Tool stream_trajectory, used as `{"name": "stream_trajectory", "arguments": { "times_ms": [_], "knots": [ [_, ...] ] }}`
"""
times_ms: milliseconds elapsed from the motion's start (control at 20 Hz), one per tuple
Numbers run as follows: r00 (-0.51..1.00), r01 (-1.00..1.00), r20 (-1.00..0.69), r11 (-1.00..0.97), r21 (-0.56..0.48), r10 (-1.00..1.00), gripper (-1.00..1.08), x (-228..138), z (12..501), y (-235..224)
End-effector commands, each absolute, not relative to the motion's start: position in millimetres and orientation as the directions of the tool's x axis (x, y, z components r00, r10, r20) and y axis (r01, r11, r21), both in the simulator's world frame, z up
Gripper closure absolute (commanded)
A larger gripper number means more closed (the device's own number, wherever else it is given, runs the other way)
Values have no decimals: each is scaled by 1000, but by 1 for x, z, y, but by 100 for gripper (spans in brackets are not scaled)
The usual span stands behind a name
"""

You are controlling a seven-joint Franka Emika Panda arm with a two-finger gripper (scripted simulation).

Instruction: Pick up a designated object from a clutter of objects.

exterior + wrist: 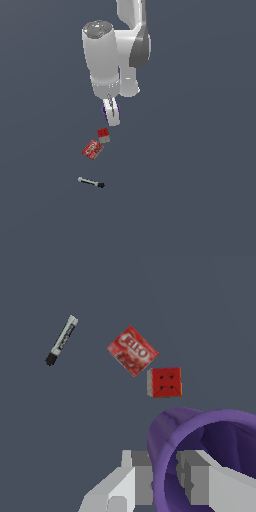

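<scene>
Presently the purple cup [210,451] sits at the lower right of the wrist view, its wall pinched between the jaws of the gripper [165,476], one finger outside and one inside the rim; a rim grip suits an open cup this wide. In the exterior view it shows only as a purple sliver at the jaws, upper centre. It is clear of the surface [200,200]. Nearby lie the red block [164,381], the red packet [132,351] and, farther off, the marker [62,340].

Purple cup [104,110] mostly hidden behind claw [113,111]; wrist-view rim cut off.
</scene>
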State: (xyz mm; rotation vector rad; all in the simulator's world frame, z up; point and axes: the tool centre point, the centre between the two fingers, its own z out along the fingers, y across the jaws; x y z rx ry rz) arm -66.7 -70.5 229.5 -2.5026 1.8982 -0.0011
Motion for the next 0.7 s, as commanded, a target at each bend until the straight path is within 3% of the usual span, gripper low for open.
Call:
{"name": "stream_trajectory", "arguments": {
  "times_ms": [0,650],
  "knots": [
    [270,-963,0,-270,-1,-963,108,-60,253,-87],
    [272,-962,0,-272,-2,-962,108,-26,356,-163]
  ]
}}
